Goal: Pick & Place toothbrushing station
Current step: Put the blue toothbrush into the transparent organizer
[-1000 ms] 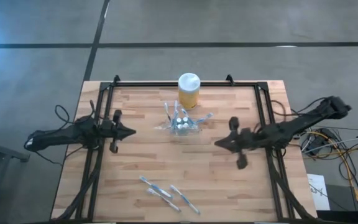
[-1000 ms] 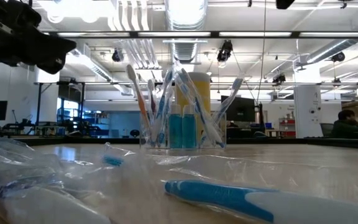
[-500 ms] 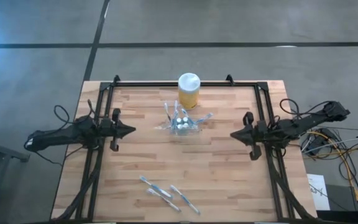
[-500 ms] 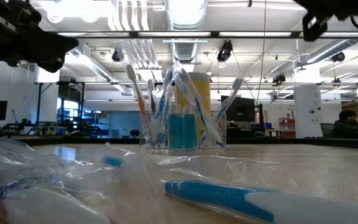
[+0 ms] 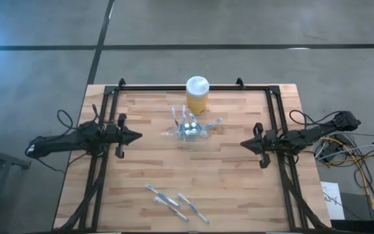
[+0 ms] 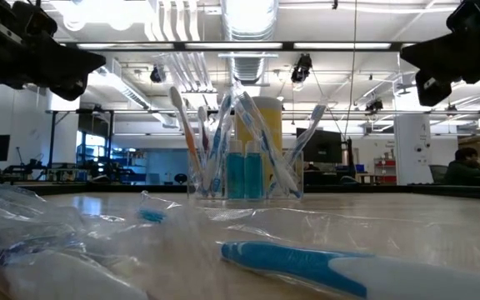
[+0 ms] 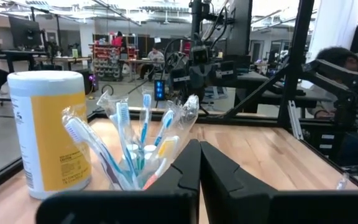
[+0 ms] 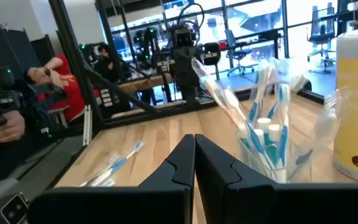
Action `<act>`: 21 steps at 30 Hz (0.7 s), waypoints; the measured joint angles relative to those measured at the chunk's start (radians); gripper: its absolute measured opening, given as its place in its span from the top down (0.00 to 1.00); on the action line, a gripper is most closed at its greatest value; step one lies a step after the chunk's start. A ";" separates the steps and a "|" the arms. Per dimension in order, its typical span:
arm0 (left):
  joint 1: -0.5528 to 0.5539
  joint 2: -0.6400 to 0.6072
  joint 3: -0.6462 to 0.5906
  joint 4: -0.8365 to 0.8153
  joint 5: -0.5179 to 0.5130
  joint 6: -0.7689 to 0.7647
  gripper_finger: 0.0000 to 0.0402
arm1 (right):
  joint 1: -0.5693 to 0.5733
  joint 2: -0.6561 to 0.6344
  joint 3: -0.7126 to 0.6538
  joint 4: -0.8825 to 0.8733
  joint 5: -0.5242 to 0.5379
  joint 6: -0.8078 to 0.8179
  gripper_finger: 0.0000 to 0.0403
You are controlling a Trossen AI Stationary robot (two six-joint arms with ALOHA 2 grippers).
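The toothbrushing station is a small see-through holder with blue, pink and white toothbrushes and white-capped tubes. It stands on its base on the wooden table, a little behind the middle. It also shows in the low view, the left wrist view and the right wrist view. My left gripper is shut and empty, hovering to the left of the station and pointing at it. My right gripper is shut and empty, to the right of the station near the right rail.
A taller yellow jar with a white lid stands just behind the station. Several wrapped toothbrushes lie near the table's near edge. Black frame rails run along both table sides. People show in the room beyond the table.
My right gripper has drawn back from near the table's middle toward the right edge and has come down, showing lower in the low view. My left gripper and the station have stayed where they were.
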 joint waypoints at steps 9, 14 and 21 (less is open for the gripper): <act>0.000 0.000 -0.002 -0.066 0.004 -0.007 0.96 | 0.000 0.004 0.000 -0.002 0.000 -0.001 0.98; 0.000 0.000 -0.001 -0.093 0.024 -0.011 0.96 | 0.000 0.004 0.000 -0.003 0.000 -0.001 0.98; 0.000 0.000 -0.004 -0.081 0.036 -0.011 0.99 | 0.000 0.010 0.000 -0.005 0.000 0.008 0.98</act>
